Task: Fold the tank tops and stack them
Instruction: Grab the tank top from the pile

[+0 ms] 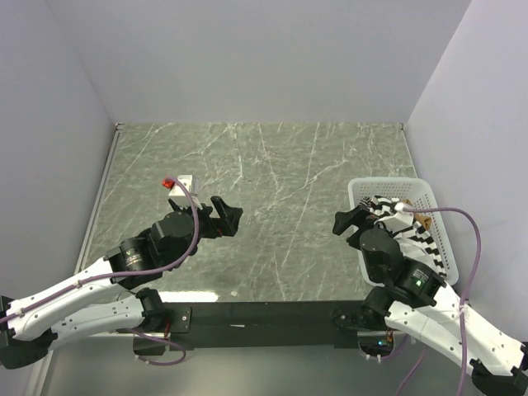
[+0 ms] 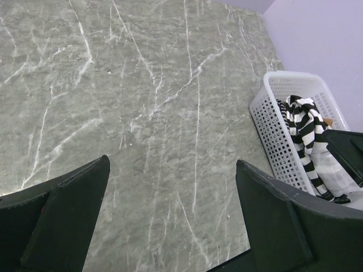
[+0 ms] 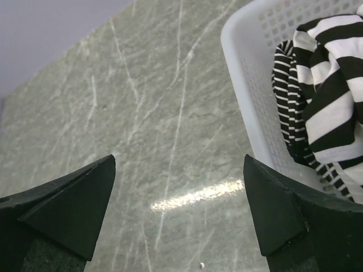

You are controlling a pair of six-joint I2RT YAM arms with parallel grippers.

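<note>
At the table's (image 1: 289, 165) right side, tank tops (image 3: 334, 85) lie bunched and unfolded in the white basket (image 1: 388, 182), while left gripper (image 1: 227, 213) and right gripper (image 1: 346, 220) hang spread and empty, likely staged for the first pick.

The top external camera looks steeply down from above and behind the arm bases (image 1: 165, 318), covering the whole table (image 1: 289, 165). Each wrist camera rides close above that table and looks obliquely forward and down across it. All three views share the white basket (image 1: 388, 182), at the right of each frame.
</note>
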